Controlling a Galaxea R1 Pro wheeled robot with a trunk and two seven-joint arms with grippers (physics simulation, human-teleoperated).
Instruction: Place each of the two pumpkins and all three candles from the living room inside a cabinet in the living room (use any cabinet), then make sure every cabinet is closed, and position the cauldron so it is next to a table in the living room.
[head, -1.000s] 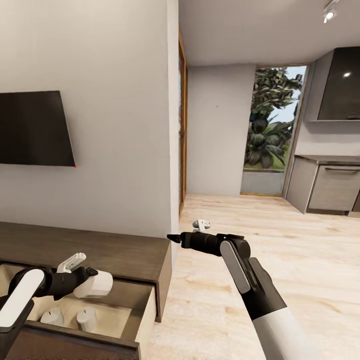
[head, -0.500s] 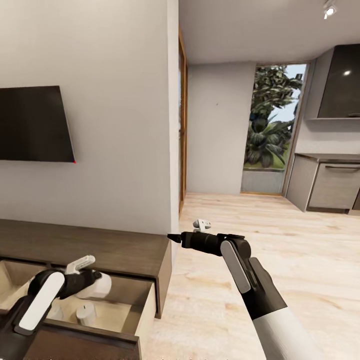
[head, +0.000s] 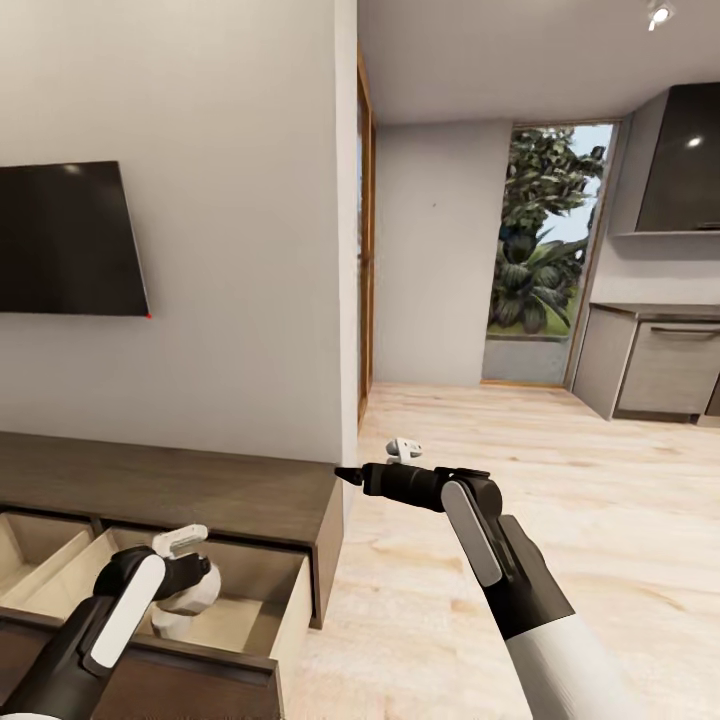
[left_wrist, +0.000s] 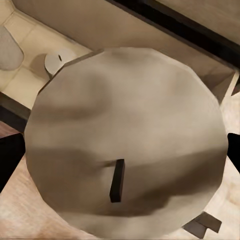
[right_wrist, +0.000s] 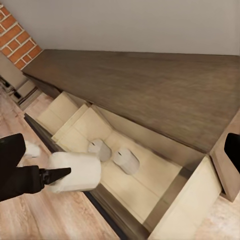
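Left pincer (head: 182, 572) gripped the third candle (right_wrist: 75, 172) above the open drawer (right_wrist: 165, 192) of the cabinet (head: 250, 495). Two candles (right_wrist: 126, 161) already lay inside. Right pincer (head: 375, 463) hung over the floor; couldn't tell its state. Remaining, likely: pumpkins, closing the drawer, the cauldron.

Third candle (right_wrist: 75, 172): cream-white, short, thick cylinder, lying on its side in the left claw (right_wrist: 62, 174), which is gripping it; its flat wick end (left_wrist: 125, 145) is facing the left wrist camera. It is hanging above the open drawer of the cabinet (right_wrist: 150, 85), a long, low dark brown unit with pale wood drawer insides. Two more candles (right_wrist: 100, 149) (right_wrist: 126, 161) are sitting in that drawer just beyond the claw, close beside each other, both upright. In the head view the held candle (head: 196, 592) is showing white under the claw.
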